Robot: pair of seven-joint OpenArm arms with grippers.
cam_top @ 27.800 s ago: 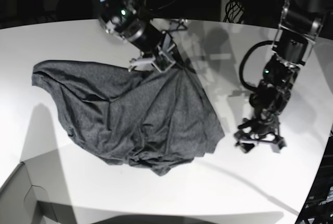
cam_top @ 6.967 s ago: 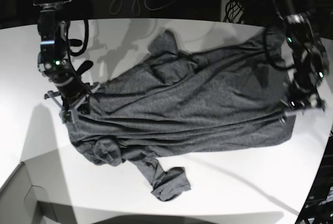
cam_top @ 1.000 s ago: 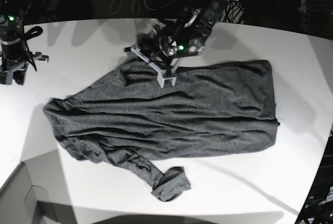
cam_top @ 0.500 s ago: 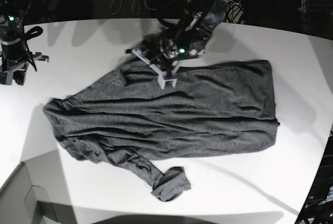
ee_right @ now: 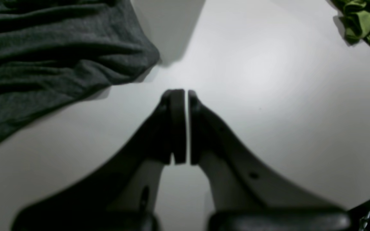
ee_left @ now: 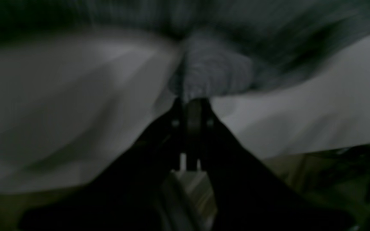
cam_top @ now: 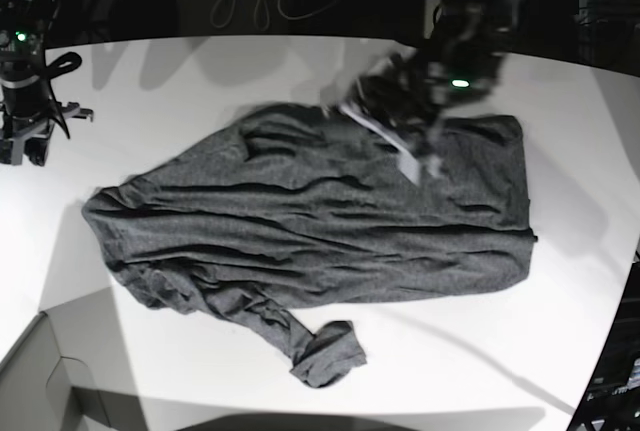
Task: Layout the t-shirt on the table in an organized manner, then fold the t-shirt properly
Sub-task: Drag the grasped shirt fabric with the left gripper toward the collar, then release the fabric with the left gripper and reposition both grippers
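The table (cam_top: 200, 71) is carrying the t-shirt (cam_top: 320, 241), which is lying spread and wrinkled across its middle. The left pincer (ee_left: 189, 102), blurred, is sitting closed above the shirt's far edge, seemingly pinching cloth. The right pincer (ee_right: 181, 96) is resting closed and empty near the table's left edge.

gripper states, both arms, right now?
Left gripper: shut; it pinches the t-shirt, blurred.
Right gripper: shut, empty, above the table.
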